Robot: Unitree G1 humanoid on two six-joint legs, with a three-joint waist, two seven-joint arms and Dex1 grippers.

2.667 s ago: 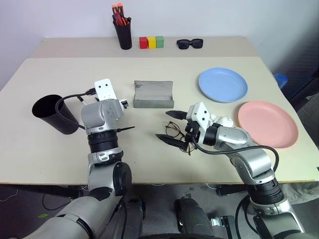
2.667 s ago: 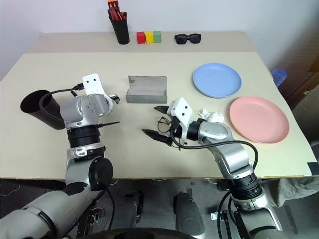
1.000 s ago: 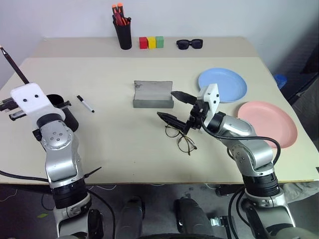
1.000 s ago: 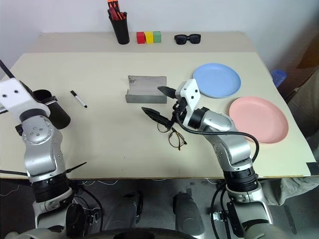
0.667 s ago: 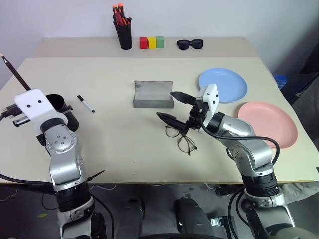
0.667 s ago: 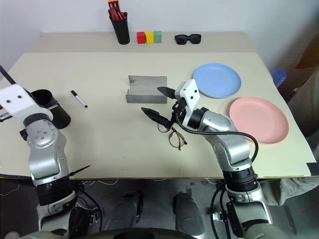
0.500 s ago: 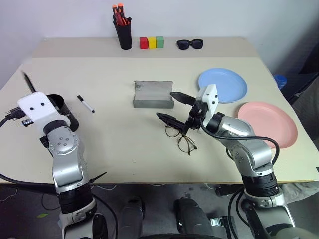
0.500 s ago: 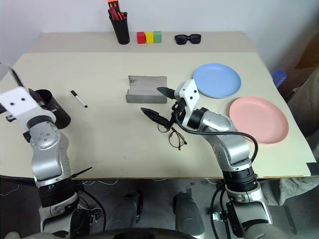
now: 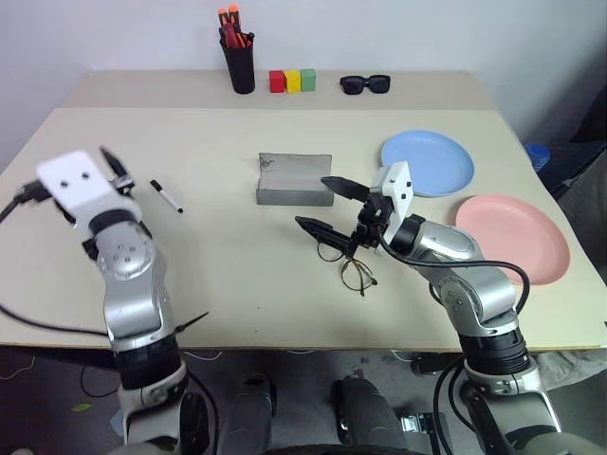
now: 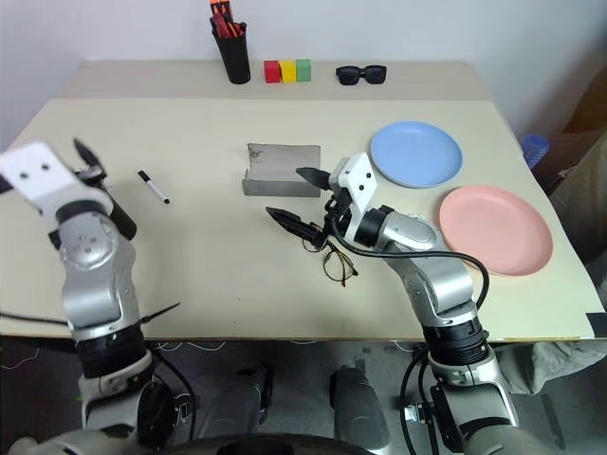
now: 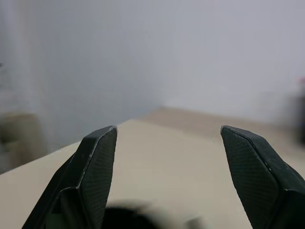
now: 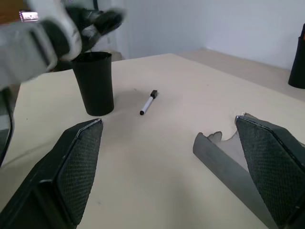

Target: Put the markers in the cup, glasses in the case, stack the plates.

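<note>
Near desk's left edge, left gripper (image 11: 167, 176) hangs jaws apart, empty, above matte black tapered cup (image 12: 96, 82); white black-capped marker (image 9: 166, 197) beside. Right gripper (image 9: 329, 205) spread over thin wire-frame glasses (image 9: 343, 264): closing off-centre risks bending frame.

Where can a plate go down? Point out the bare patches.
Bare table lies in front of the grey case, between the white marker and the glasses. Bare too behind the case. It is crowded around the right gripper and the blue plate and pink plate.
</note>
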